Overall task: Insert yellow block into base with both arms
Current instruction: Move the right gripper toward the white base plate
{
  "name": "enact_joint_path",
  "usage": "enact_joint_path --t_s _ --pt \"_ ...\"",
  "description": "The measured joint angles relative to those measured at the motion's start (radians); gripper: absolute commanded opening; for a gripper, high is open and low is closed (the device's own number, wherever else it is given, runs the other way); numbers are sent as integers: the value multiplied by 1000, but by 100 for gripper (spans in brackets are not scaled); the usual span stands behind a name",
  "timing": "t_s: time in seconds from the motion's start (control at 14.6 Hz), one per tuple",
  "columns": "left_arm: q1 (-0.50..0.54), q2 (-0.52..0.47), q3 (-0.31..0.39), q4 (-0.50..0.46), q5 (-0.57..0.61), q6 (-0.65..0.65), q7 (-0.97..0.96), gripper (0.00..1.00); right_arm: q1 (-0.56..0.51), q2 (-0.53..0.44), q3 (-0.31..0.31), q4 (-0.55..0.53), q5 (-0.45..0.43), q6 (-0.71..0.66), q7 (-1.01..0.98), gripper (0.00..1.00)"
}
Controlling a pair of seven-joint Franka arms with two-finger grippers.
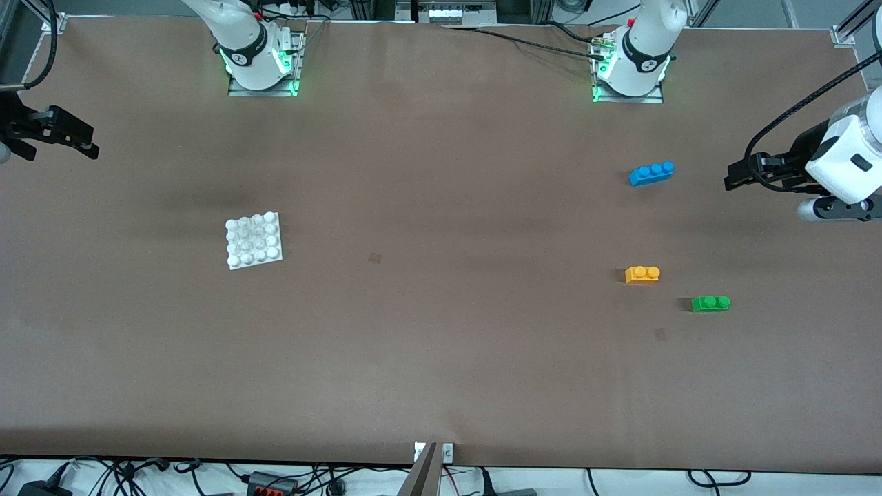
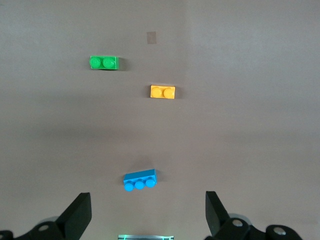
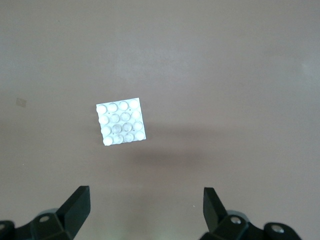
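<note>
The yellow block [image 1: 642,274] lies flat on the brown table toward the left arm's end, studs up; it also shows in the left wrist view [image 2: 163,92]. The white base [image 1: 254,240] lies flat toward the right arm's end and shows in the right wrist view [image 3: 121,121]. My left gripper [image 1: 739,176] hangs open and empty over the table's edge at its own end, well apart from the yellow block; its open fingers frame the left wrist view [image 2: 148,210]. My right gripper [image 1: 86,141] hangs open and empty over the edge at its own end [image 3: 147,207].
A blue three-stud brick [image 1: 651,173] lies farther from the front camera than the yellow block, also seen in the left wrist view [image 2: 140,180]. A green two-stud brick [image 1: 710,303] lies beside the yellow block, slightly nearer the camera [image 2: 103,62].
</note>
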Motion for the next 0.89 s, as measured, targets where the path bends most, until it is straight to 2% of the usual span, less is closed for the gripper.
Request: enact_joint_path --t_s 0.89 --pt "0 0 0 0 0 0 0 100 0 15 1 6 19 2 4 100"
